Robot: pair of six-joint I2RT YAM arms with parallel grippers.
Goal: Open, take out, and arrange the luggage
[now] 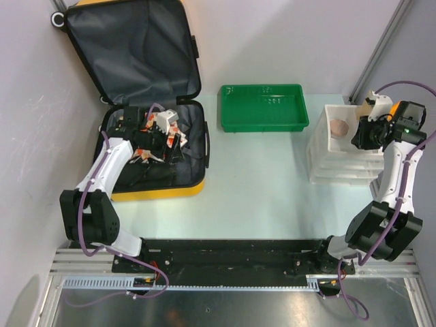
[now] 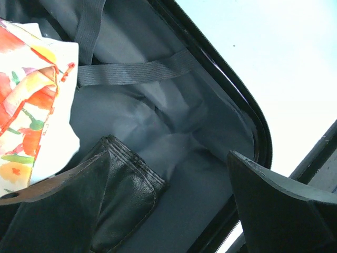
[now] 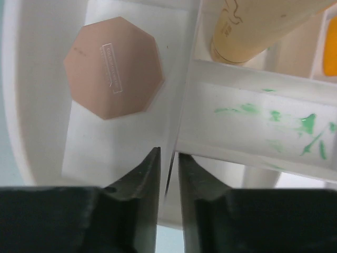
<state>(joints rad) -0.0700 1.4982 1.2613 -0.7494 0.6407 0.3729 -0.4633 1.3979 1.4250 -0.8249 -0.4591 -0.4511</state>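
Note:
The yellow luggage [image 1: 157,191] lies open at the back left, its grey-lined lid [image 1: 133,48] propped up behind. Inside lie white pouches with an orange flower print [image 1: 167,126] and dark items. My left gripper [image 1: 158,139] reaches into the lower half, open and empty. In the left wrist view my left gripper [image 2: 174,203] hangs over the grey lining [image 2: 174,116], with a black leather pouch [image 2: 124,192] by its left finger and a floral pouch [image 2: 31,100] at the left. My right gripper [image 1: 361,134] is closing on the divider wall of the white organizer [image 1: 334,167].
A green tray [image 1: 262,107] stands at the back centre. The organizer holds a pink octagonal piece [image 3: 113,66] and a cream bottle [image 3: 253,26]; its divider wall [image 3: 253,121] has green marks. My right gripper [image 3: 168,158] has that divider between its fingers.

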